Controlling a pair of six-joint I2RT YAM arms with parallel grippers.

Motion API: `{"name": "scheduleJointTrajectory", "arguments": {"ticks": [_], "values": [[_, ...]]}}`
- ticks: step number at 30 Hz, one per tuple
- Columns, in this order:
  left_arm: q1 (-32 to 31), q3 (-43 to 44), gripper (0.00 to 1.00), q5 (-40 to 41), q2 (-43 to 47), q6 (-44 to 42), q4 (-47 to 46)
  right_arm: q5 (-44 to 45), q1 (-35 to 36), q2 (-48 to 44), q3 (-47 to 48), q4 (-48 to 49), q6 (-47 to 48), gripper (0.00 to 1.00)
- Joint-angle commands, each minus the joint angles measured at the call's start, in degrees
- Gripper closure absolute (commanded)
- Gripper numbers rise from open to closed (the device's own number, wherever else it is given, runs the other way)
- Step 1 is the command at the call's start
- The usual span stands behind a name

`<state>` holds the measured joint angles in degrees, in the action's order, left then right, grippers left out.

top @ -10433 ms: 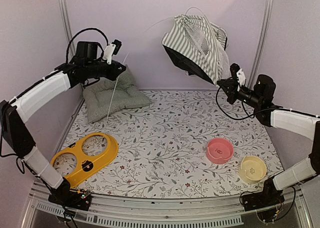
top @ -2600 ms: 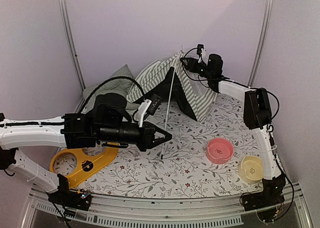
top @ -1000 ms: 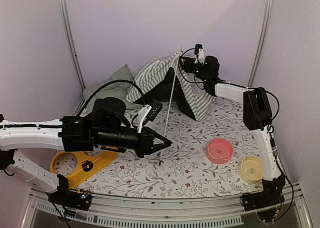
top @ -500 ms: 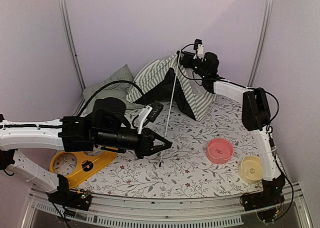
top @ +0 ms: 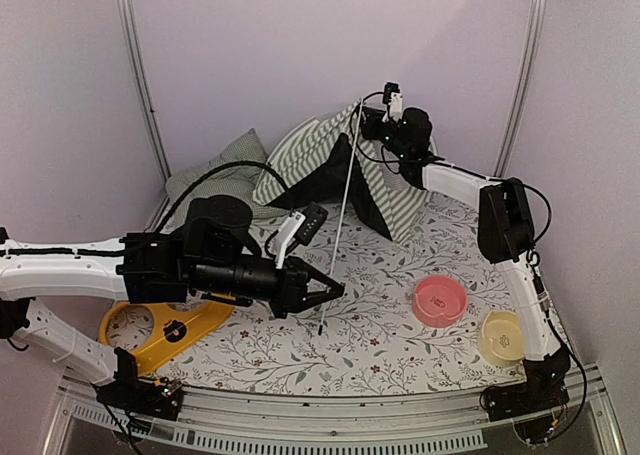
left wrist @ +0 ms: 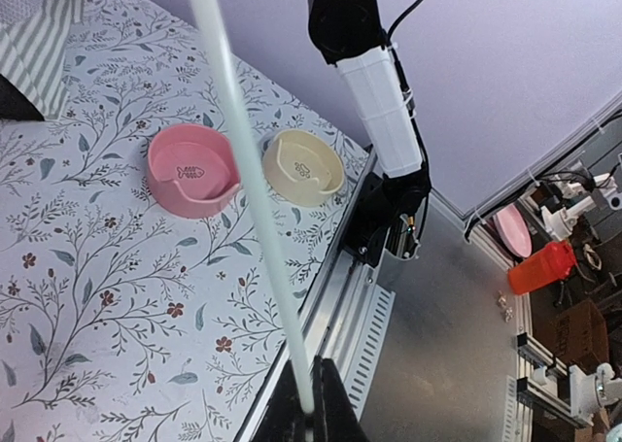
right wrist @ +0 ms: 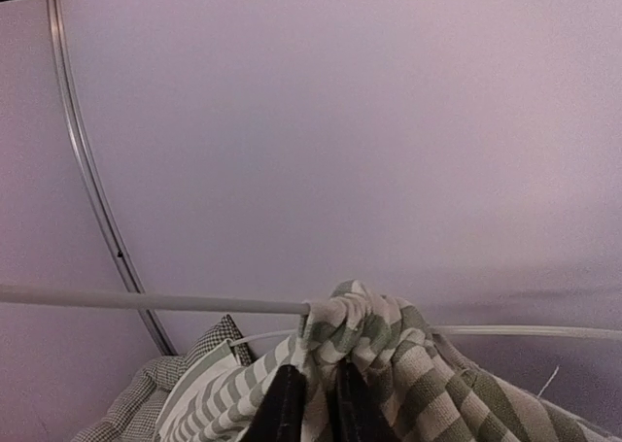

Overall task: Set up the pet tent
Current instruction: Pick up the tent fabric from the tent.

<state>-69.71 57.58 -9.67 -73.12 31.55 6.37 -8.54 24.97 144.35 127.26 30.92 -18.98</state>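
Yellow feeder (top: 205,315): the left arm hides part of it from us. It is flat plastic with two round holes.
Cushion (top: 205,180): the tent covers part of it. It is soft and green-checked, and lies at the back left.
Left gripper (top: 338,292): its dark fingers (left wrist: 330,403) are pinched on the lower part of the pole, and the wrist view cuts them off at the bottom edge.
Pole (top: 341,215): a thin, smooth white rod slanting up to the tent's peak. We cannot tell whether its foot touches the flowered table (top: 380,350).
Pet tent (top: 295,155): it sits slumped at the back middle of the table, against the cushion. It is green-and-white striped fabric with a dark panel.
Right gripper (top: 362,121): it is clamped on bunched striped fabric at the peak.
Pink bowl (top: 440,301): round and glossy, with a fish mark.
Cream bowl (top: 503,337): we see the same shape, just beside the pink one.
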Motion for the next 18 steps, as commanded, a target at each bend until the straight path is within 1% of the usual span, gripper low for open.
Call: {"name": "scheduleJointTrajectory", "arguments": {"ticks": [1,4,10,14,18], "values": [[-1.03,0.6,1.0,1.85,0.84,-2.25,-1.31,-1.3,0.2,-0.03,1.81,-0.96,0.33,1.0],[-0.8,1.51,1.0,4.42,0.19,-0.44,0.64,-2.22,0.94,-2.02,0.43,-0.24,1.96,1.0],[1.09,2.15,1.0,6.52,-0.71,4.48,3.93,-1.81,3.48,-8.99,-9.68,7.58,6.62,1.0],[2.28,1.75,1.0,6.63,-0.11,6.57,5.73,-0.62,4.64,-14.28,-16.4,12.14,8.35,1.0],[2.39,1.45,1.0,4.77,0.35,7.83,9.8,0.68,4.57,-14.74,-17.92,12.57,8.59,1.0]]}}
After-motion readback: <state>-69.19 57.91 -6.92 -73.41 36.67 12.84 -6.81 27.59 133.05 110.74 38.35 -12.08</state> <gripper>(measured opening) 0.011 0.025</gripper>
